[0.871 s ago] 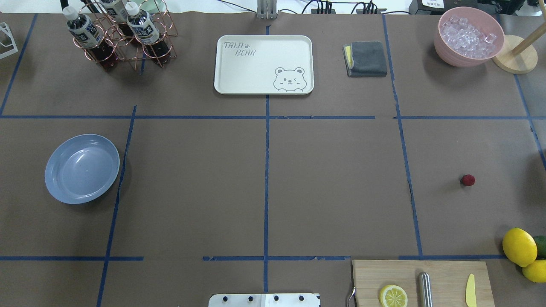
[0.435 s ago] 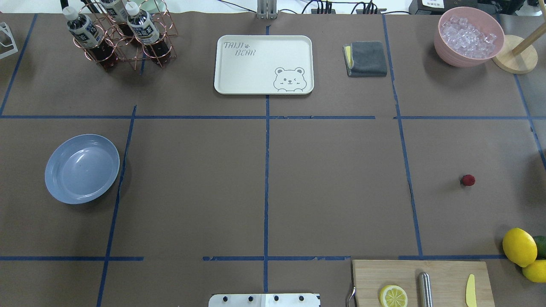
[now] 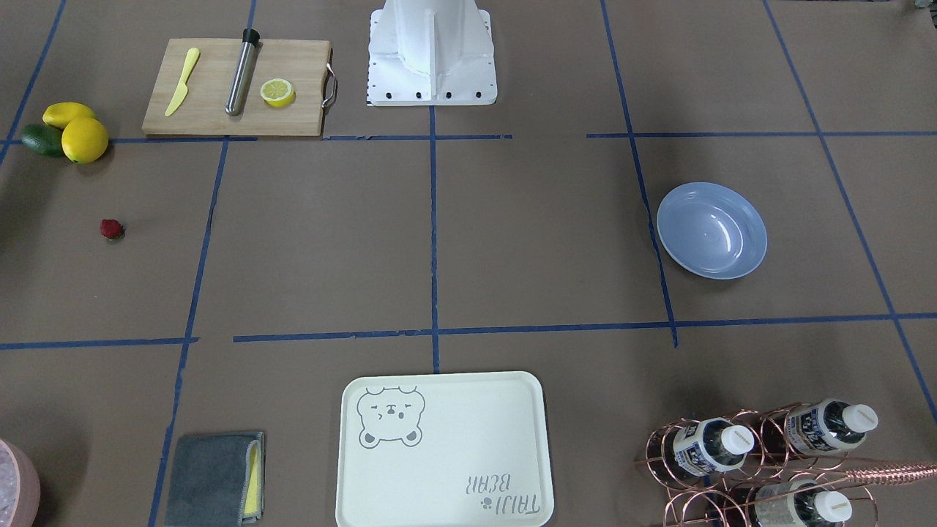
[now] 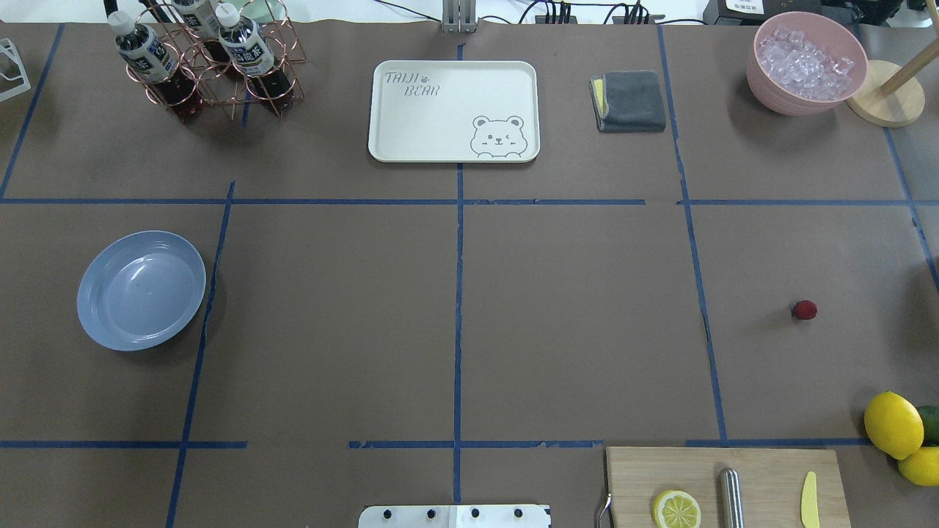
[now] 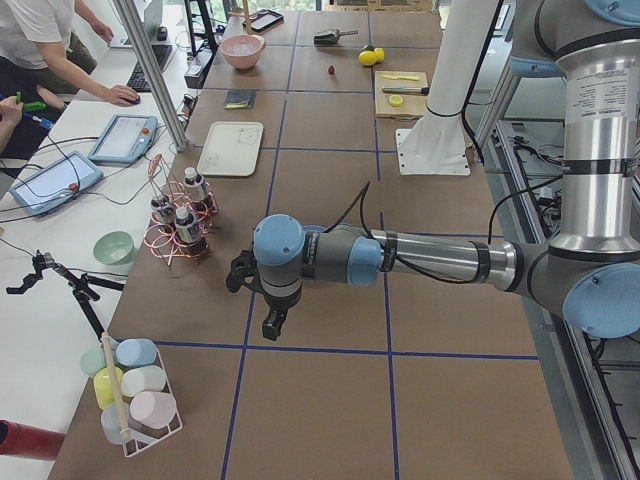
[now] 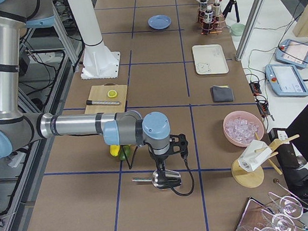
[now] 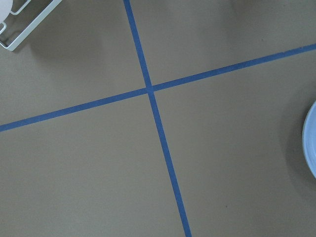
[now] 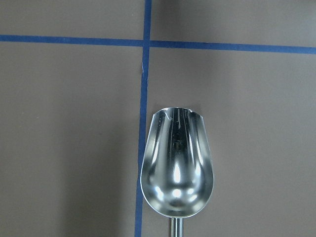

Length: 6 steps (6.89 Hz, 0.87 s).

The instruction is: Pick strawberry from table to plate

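The strawberry (image 4: 805, 310) (image 3: 111, 229), small and dark red, lies alone on the brown-paper table (image 4: 572, 308) in the right section. The light-blue plate (image 4: 141, 290) (image 3: 711, 230) sits empty far to the left, and its rim (image 7: 311, 143) just enters the left wrist view. Neither gripper appears in the overhead or front views. The left gripper (image 5: 272, 322) hangs over the table's left end, beyond the plate. The right gripper (image 6: 171, 152) hovers over a metal scoop (image 8: 177, 168) at the right end. Both are open.
A cream bear tray (image 4: 453, 110), a grey cloth (image 4: 629, 100), a pink bowl of ice (image 4: 805, 62) and a copper bottle rack (image 4: 205, 66) line the far side. A cutting board (image 4: 763, 469) with a lemon half and whole lemons (image 4: 893, 424) sit near right.
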Available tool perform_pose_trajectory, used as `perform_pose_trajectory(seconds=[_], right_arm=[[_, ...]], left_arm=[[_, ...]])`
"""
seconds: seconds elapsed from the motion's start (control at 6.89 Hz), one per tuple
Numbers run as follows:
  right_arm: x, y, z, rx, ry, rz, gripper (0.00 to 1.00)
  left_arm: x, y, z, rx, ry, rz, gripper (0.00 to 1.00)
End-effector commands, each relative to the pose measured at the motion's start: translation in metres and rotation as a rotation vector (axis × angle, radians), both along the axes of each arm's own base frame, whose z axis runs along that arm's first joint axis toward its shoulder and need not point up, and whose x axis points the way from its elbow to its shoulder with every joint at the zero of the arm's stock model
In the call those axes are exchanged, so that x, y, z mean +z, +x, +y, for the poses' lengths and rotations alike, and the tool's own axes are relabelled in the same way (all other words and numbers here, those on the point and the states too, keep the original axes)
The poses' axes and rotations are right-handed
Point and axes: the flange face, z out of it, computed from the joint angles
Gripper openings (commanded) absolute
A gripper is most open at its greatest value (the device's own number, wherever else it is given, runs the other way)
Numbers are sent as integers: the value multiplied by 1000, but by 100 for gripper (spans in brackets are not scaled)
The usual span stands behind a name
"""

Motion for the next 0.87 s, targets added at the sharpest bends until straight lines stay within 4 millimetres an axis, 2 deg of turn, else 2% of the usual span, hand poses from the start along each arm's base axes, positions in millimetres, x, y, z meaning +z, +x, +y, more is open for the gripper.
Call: perform_pose_trajectory(seconds=[0.0,0.15,0.29,0.44,0.58,0.73], right_arm=[[-23,-2,-13,-2,194,-3,100],[-34,-3,-18,4,311,1,100],[-29,-6,-17,8,289,-34,100],[-31,-10,-15,54,228,-102,100],[-31,-9,-15,60,224,-102,100],[-31,-10,-14,54,233,-102,100]], left_arm=[[-17,30,-14,60,48,-4,100],[-41,34,-35,62,98,4,100],[-60,35,-51,63,186,9,100],[-74,34,-54,59,294,13,100],[-83,35,-60,60,412,16,100],[-69,36,-64,47,441,27,100]])
